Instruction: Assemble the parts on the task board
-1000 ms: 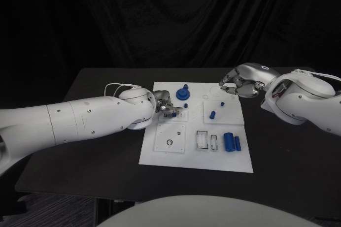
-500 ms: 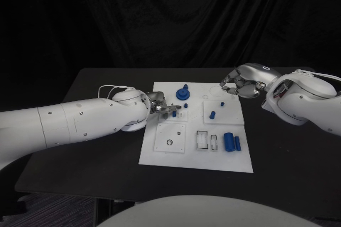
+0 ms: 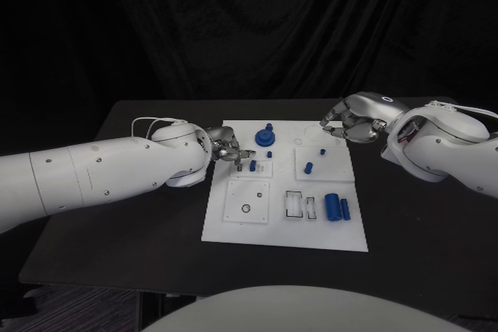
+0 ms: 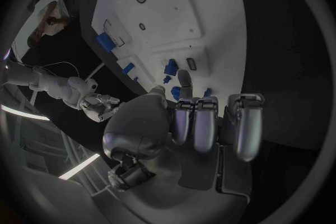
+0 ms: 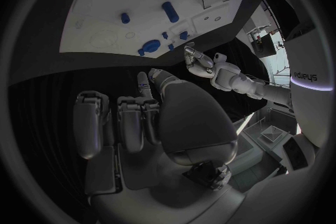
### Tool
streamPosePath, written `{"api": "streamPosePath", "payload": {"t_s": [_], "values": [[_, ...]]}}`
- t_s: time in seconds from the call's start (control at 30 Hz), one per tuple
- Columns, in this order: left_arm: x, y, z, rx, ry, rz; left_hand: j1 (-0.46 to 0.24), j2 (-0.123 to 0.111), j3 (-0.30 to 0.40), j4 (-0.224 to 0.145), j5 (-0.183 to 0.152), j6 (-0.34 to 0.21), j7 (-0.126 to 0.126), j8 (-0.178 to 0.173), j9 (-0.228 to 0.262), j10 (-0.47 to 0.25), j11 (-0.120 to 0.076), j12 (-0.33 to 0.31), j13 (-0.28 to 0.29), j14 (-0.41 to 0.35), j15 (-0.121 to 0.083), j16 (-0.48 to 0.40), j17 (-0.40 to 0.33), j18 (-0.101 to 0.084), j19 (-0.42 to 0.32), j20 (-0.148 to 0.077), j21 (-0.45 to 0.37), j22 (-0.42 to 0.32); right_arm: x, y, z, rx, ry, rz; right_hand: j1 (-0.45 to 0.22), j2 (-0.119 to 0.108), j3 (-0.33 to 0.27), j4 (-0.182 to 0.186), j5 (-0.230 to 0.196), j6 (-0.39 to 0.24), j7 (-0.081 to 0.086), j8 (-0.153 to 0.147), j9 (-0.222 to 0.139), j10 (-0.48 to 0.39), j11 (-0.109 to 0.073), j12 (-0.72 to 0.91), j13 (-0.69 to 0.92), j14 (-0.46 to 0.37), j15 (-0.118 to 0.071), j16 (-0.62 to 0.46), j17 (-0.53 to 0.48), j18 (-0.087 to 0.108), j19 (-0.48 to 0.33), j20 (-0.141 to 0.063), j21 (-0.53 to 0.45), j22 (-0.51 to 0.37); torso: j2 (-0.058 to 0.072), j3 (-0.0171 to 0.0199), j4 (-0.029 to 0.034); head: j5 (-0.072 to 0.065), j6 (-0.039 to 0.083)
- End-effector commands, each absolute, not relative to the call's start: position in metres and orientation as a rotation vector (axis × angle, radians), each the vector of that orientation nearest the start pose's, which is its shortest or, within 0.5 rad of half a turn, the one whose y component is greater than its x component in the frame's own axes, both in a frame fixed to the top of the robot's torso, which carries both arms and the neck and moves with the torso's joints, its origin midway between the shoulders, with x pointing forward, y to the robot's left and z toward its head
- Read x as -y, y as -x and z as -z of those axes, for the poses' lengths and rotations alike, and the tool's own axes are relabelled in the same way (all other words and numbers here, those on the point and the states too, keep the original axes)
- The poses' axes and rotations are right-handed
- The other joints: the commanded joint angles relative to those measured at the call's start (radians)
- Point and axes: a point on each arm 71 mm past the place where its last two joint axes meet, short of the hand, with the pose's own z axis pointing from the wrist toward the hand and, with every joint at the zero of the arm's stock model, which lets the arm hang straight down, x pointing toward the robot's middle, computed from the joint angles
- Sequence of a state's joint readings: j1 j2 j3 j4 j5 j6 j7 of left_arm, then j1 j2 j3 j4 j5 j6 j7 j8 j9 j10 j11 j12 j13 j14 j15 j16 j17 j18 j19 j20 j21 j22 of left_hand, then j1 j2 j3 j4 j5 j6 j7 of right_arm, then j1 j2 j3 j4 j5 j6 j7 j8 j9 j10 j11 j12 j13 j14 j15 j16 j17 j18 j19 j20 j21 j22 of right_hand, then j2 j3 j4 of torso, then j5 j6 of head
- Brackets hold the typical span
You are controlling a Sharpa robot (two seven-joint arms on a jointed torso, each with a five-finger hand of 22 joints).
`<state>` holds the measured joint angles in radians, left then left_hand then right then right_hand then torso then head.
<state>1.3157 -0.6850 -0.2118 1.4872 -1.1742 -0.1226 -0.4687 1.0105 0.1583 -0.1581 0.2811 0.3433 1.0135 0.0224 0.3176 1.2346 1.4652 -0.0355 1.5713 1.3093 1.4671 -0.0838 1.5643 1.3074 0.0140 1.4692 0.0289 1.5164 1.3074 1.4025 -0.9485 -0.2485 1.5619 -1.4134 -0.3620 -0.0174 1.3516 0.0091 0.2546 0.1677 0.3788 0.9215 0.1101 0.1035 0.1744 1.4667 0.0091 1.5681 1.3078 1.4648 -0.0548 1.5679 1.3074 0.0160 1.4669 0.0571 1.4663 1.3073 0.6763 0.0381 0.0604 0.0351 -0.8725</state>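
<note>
The white task board [image 3: 282,224] lies in the middle of the black table. At its far end stands a round blue part [image 3: 265,137], with small blue pegs [image 3: 255,165] standing in the inset plates near it. Two blue cylinders [image 3: 333,207] lie on the board's right side. My left hand [image 3: 230,152] hovers at the board's left edge beside the nearest peg, fingers apart and holding nothing; the left wrist view shows its fingers [image 4: 196,123] bare above the board [image 4: 182,5]. My right hand [image 3: 347,123] hangs over the far right corner, fingers curled in on nothing.
Empty round and slot-shaped recesses [image 3: 246,208] sit in the board's near half. Bare black tabletop [image 3: 124,238] surrounds the board on every side. A dark curtain stands behind the table.
My left hand has moved away from a small blue peg, which stands in the left inset plate, and has drawn back toward the board's left edge. The right hand has hardly moved.
</note>
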Motion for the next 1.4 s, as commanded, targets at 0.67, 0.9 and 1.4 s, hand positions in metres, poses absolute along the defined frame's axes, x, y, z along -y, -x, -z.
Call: {"api": "streamPosePath", "payload": {"t_s": [0.67, 0.9, 1.4], "values": [[-0.135, -0.517, 0.173, -2.545, -0.094, 0.328, 0.172, -0.051, 0.083, -0.005, -0.019, 0.012, 0.045, -0.242, -0.342, 0.106, 0.028, -0.001, 0.261, 0.104, 0.024, 0.006, 0.263, 0.002, 0.067, 0.021, -0.003, 0.233, 0.238, -0.483, 0.159, -1.637, 0.233, -0.583, 0.001, -0.001, 0.005, 0.000, 0.004, 0.007, 0.001, -0.007, -0.001, 0.104, 0.007, 0.003, 0.263, 0.106, 0.008, 0.003, 0.263, 0.013, 0.044, 0.007, -0.003, 0.225, -0.001, 0.0007, -0.0050, 0.000, 0.000], [-0.121, -0.525, 0.172, -2.553, -0.101, 0.306, 0.177, -0.050, 0.089, -0.010, -0.021, 0.018, 0.044, -0.247, -0.357, 0.106, 0.028, -0.001, 0.261, 0.104, 0.025, 0.006, 0.263, 0.002, 0.069, 0.022, 0.000, 0.235, 0.238, -0.484, 0.159, -1.637, 0.235, -0.583, 0.001, -0.001, 0.005, 0.000, 0.004, 0.007, 0.001, -0.007, -0.001, 0.104, 0.007, 0.003, 0.263, 0.106, 0.008, 0.003, 0.263, 0.013, 0.044, 0.007, -0.003, 0.225, 0.000, -0.0002, -0.0011, -0.004, 0.000], [-0.107, -0.536, 0.175, -2.535, -0.074, 0.292, 0.183, -0.043, 0.101, -0.015, -0.016, 0.022, 0.044, -0.252, -0.375, 0.106, 0.028, -0.001, 0.261, 0.104, 0.024, 0.006, 0.263, 0.001, 0.069, 0.023, 0.000, 0.236, 0.234, -0.484, 0.159, -1.638, 0.243, -0.591, -0.001, -0.001, 0.007, 0.000, 0.005, 0.008, 0.001, -0.007, -0.002, 0.104, 0.007, 0.003, 0.263, 0.106, 0.008, 0.003, 0.263, 0.013, 0.045, 0.007, -0.002, 0.226, 0.000, 0.0003, -0.0002, -0.004, 0.000]]}}
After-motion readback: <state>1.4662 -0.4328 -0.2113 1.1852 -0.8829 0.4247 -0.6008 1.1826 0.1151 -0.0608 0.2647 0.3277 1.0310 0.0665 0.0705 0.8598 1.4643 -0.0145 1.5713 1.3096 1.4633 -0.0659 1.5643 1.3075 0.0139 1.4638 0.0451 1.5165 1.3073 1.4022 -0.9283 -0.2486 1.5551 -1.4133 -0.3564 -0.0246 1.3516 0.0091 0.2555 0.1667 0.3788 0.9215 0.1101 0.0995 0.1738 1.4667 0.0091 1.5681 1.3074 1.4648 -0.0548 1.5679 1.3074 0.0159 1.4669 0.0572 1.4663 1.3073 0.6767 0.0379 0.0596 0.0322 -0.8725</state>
